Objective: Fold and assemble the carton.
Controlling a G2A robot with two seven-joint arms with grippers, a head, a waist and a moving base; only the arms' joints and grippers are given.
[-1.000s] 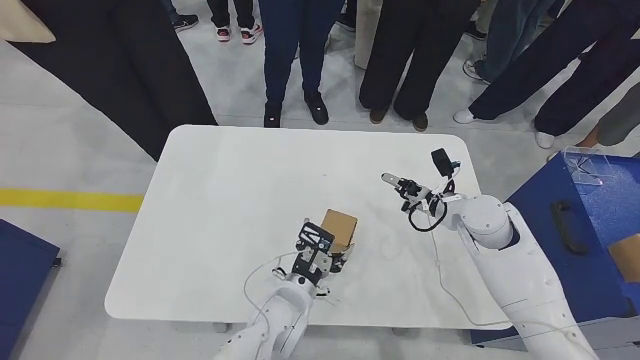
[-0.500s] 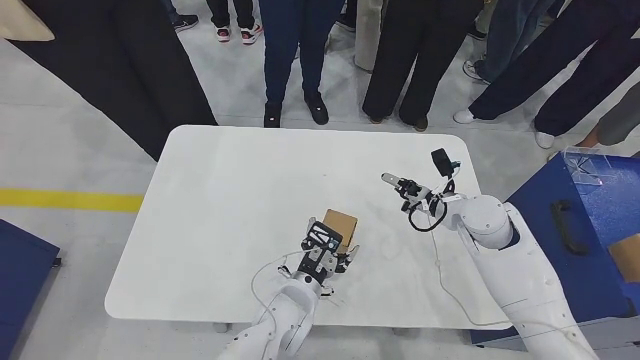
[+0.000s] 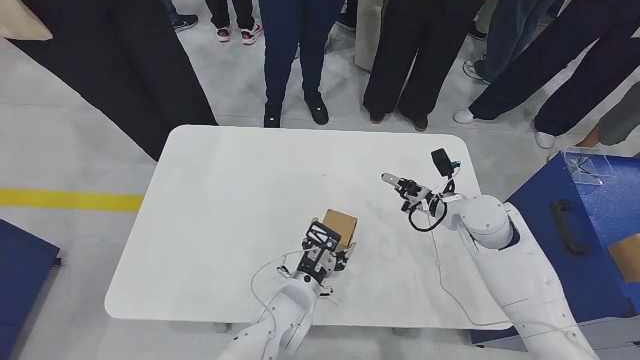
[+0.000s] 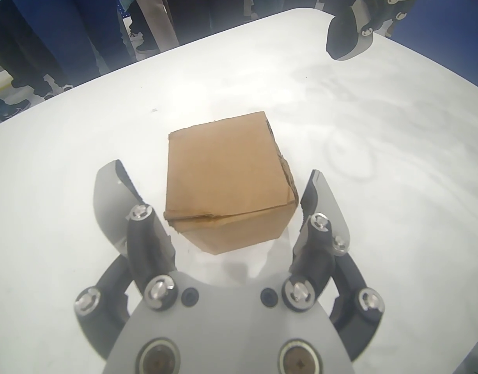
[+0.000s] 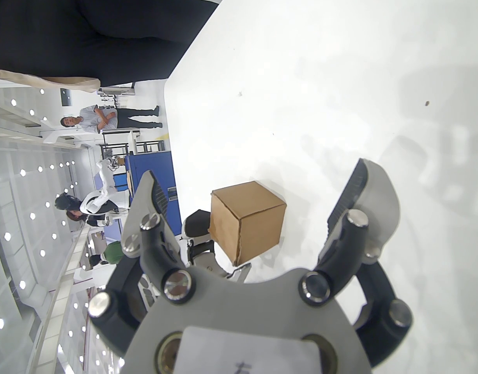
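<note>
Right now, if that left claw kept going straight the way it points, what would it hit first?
The carton. It sits on the table directly ahead of the left gripper, whose open fingers flank its near end. Whether a finger touches it is hard to tell.

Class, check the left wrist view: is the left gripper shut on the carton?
No, the left gripper is open, its fingers either side of the carton, with bare table between one finger and it.
</note>
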